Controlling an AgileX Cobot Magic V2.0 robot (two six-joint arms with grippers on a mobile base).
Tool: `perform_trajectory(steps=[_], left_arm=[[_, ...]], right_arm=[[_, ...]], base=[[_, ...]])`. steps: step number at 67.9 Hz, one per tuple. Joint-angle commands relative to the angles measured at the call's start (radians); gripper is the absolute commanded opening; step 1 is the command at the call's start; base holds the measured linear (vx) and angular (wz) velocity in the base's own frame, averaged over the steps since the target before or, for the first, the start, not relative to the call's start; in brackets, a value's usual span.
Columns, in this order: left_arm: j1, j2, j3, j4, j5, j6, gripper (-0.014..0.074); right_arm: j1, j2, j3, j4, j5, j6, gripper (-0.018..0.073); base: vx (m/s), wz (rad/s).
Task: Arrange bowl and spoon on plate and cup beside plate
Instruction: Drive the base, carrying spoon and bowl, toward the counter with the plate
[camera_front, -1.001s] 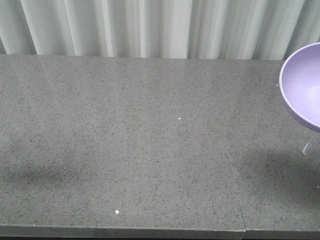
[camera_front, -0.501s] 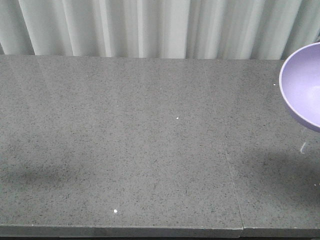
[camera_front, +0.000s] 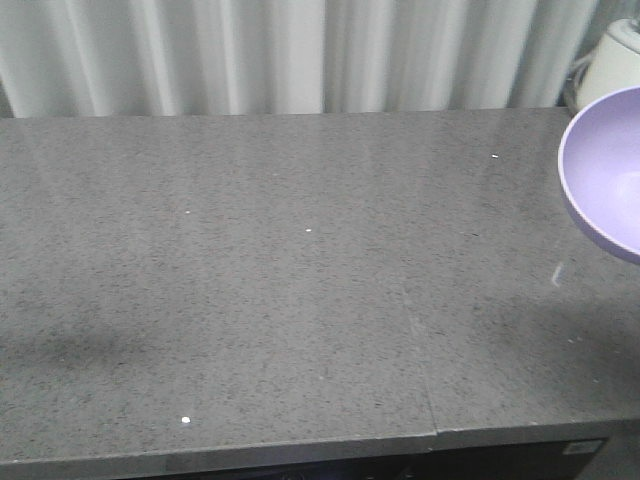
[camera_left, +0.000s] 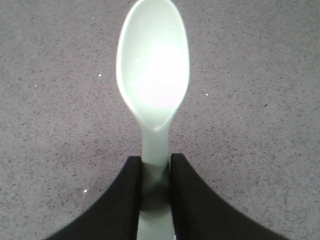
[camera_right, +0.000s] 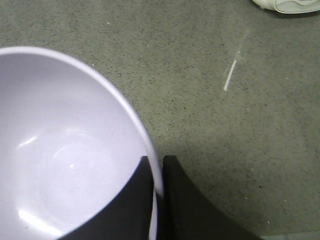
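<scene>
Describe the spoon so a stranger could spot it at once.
Above the grey speckled counter, find the left gripper. It pinches the spoon by its handle: pale mint green and slim, unlike the round purple bowl in the right gripper.

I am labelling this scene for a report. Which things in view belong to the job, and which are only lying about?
Belong to the job: bowl, rim pinched by the right gripper; spoon, handle held in the left gripper. The plate and cup are not in view.
Just lying about: white appliance at the far right of the counter; curtain behind.
</scene>
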Motion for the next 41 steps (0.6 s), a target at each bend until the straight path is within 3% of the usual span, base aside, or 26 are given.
perform_trajectory(steps=[1, 41], left_arm=[[-0.004, -0.021, -0.026, 0.004, -0.024, 0.002, -0.0006], [-0.004, -0.021, -0.026, 0.004, -0.024, 0.002, -0.0006]], right_arm=[[-0.003, -0.011, -0.026, -0.007, -0.058, -0.012, -0.0006], [-0.003, -0.011, -0.026, -0.007, -0.058, -0.012, -0.0006]], base=[[-0.03, -0.29], [-0.05, -0.4]])
